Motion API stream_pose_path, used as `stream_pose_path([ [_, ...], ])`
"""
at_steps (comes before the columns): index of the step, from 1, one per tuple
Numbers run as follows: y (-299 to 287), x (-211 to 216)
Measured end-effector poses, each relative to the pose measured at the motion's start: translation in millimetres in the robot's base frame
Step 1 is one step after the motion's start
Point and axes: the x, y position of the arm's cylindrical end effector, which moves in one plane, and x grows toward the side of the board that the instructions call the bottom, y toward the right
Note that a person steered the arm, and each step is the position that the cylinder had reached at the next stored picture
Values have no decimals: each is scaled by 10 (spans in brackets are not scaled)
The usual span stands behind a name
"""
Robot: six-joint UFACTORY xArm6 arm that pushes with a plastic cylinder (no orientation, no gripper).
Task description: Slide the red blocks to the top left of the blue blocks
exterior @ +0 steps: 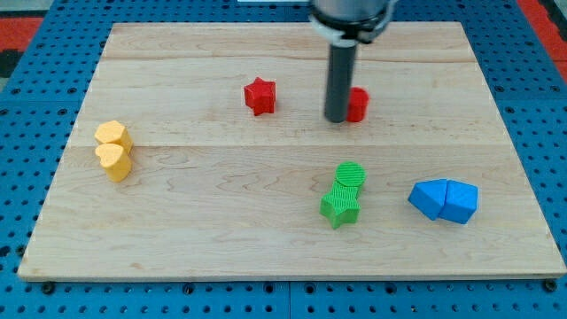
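A red star block sits on the wooden board at upper centre. A second red block lies to its right, partly hidden behind the rod, so its shape is unclear. My tip touches that second red block on its left side. Two blue blocks lie pressed together at the lower right, well below and to the right of both red blocks.
Two yellow blocks, the lower one heart-shaped, sit together at the left. A green round block and a green star sit together at lower centre, left of the blue blocks. A blue pegboard surrounds the board.
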Motion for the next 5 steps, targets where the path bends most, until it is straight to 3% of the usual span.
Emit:
stream_pose_path([
  [1, -964, -156],
  [2, -160, -738],
  [3, 490, 108],
  [4, 393, 243],
  [5, -189, 4],
])
